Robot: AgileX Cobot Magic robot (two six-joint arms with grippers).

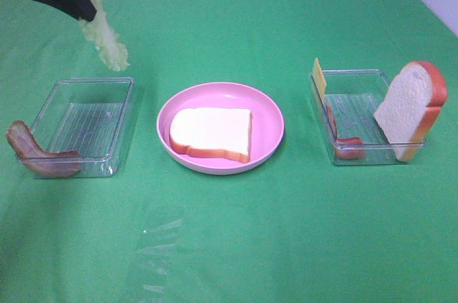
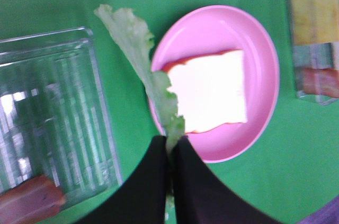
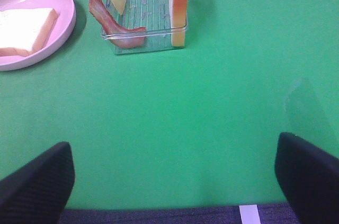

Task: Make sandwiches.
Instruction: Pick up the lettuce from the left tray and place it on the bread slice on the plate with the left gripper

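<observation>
No sandwiches are in view. One white bread slice (image 1: 212, 133) lies flat on the pink plate (image 1: 268, 113). My left gripper (image 1: 89, 11) hangs high at the far left, above the left tray's back edge, shut on a green lettuce leaf (image 1: 105, 38) that dangles from it. In the left wrist view the gripper (image 2: 172, 142) pinches the lettuce (image 2: 139, 60) beside the plate (image 2: 259, 44). My right gripper (image 3: 175, 176) stands open over bare cloth, well short of the right tray (image 3: 145, 38), and is out of the high view.
The left clear tray (image 1: 82, 127) has a bacon strip (image 1: 39, 156) draped over its front left corner. The right clear tray (image 1: 358, 113) holds a cheese square (image 1: 319, 77), bacon (image 1: 343, 142) and an upright bread slice (image 1: 410, 106). Green cloth covers the table.
</observation>
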